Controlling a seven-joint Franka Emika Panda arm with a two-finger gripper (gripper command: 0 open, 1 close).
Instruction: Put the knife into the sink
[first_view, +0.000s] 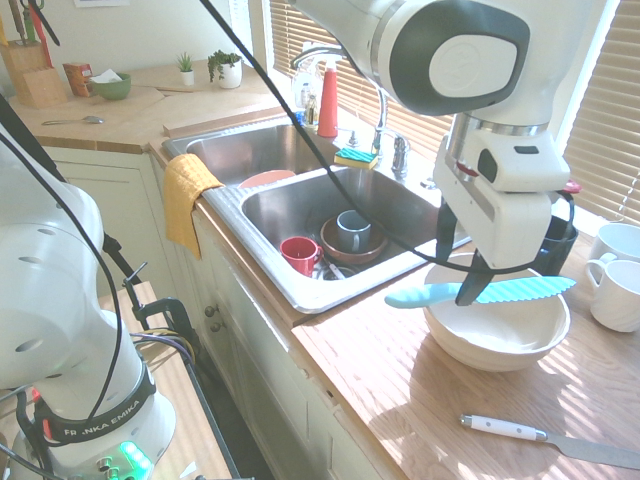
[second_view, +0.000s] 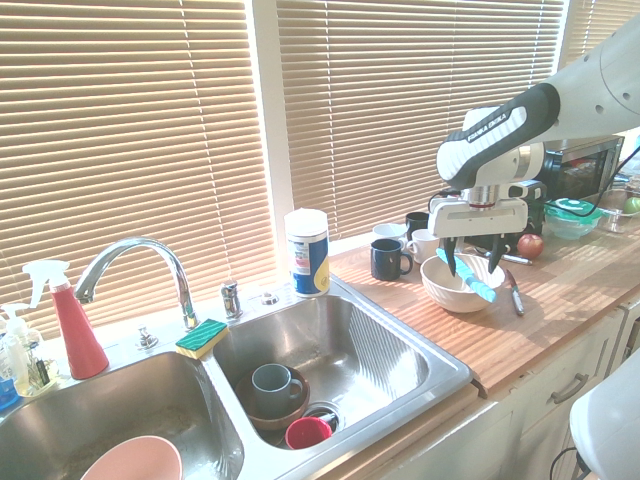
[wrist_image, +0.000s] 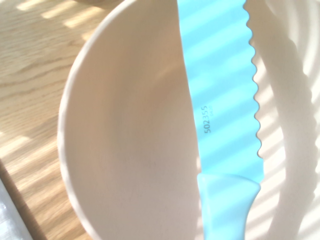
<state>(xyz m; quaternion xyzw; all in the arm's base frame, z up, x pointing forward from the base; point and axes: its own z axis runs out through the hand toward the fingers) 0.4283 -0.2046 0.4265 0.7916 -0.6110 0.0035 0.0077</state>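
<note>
The teal knife (first_view: 530, 289) lies flat across the rim of a white bowl (first_view: 495, 340) on the wooden counter, right of the sink (first_view: 300, 292). Its handle sticks out over the rim toward the counter's front edge. My gripper (first_view: 458, 270) hangs directly over the bowl, open, with one dark finger on each side of the knife (second_view: 483, 288) and nothing held. The wrist view looks straight down on the serrated blade (wrist_image: 220, 90) and the bowl (wrist_image: 125, 140). From the other side, the gripper (second_view: 472, 265) points down at the bowl (second_view: 455, 295), and the sink (second_view: 375, 345) lies to its left.
A white-handled metal knife (first_view: 505, 428) lies near the counter's front edge. A dark mug (second_view: 385, 260) and white mugs (first_view: 615, 290) stand behind the bowl. The near basin holds a grey cup (first_view: 352, 232) in a brown bowl and a red cup (first_view: 299, 254). A wipes canister (second_view: 307, 252) stands on the sink's far rim.
</note>
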